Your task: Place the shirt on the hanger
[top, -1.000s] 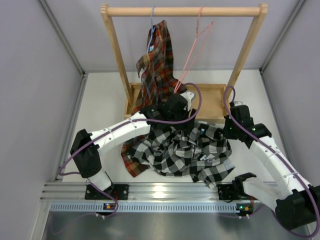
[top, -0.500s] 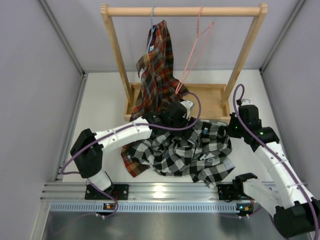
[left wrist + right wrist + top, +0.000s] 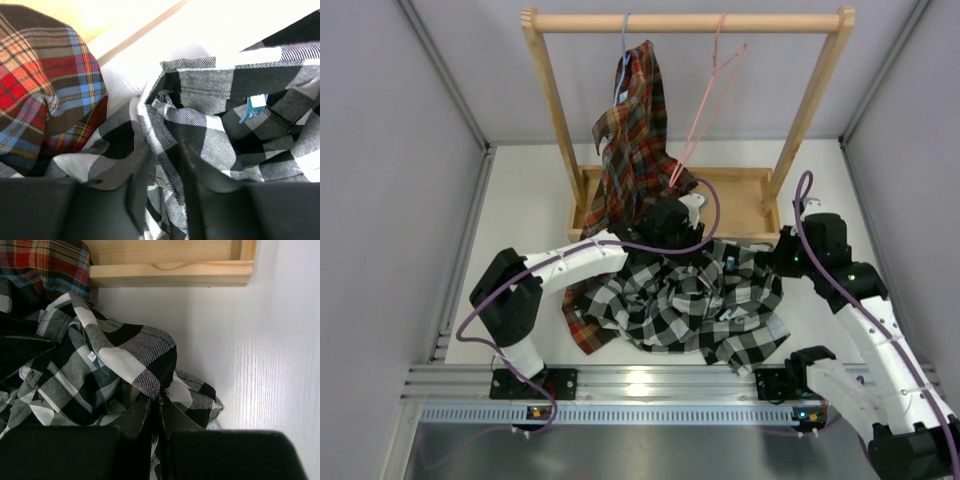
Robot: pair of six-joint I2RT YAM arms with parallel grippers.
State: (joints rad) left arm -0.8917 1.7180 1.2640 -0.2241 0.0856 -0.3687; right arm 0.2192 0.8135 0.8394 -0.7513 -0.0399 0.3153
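The black-and-white check shirt (image 3: 695,305) lies crumpled on the white table in front of the rack. The pink wire hanger (image 3: 712,90) hangs bare from the wooden rail, above and behind the shirt. My left gripper (image 3: 665,238) is at the shirt's far edge; in the left wrist view its jaws (image 3: 164,165) press a fold of check cloth (image 3: 200,115) near the collar label. My right gripper (image 3: 783,257) sits at the shirt's far right corner. In the right wrist view it (image 3: 161,402) is shut on a thin edge of the shirt (image 3: 130,360).
A red tartan shirt (image 3: 635,130) hangs on a light blue hanger at the rail's left, and its tail reaches the table (image 3: 582,330). The wooden rack's base tray (image 3: 745,190) and posts (image 3: 810,100) stand just behind both grippers. Grey walls close in both sides.
The left jaws narrowed onto the cloth, and that arm's elbow swung right. The right gripper stayed shut on the shirt and rose slightly.
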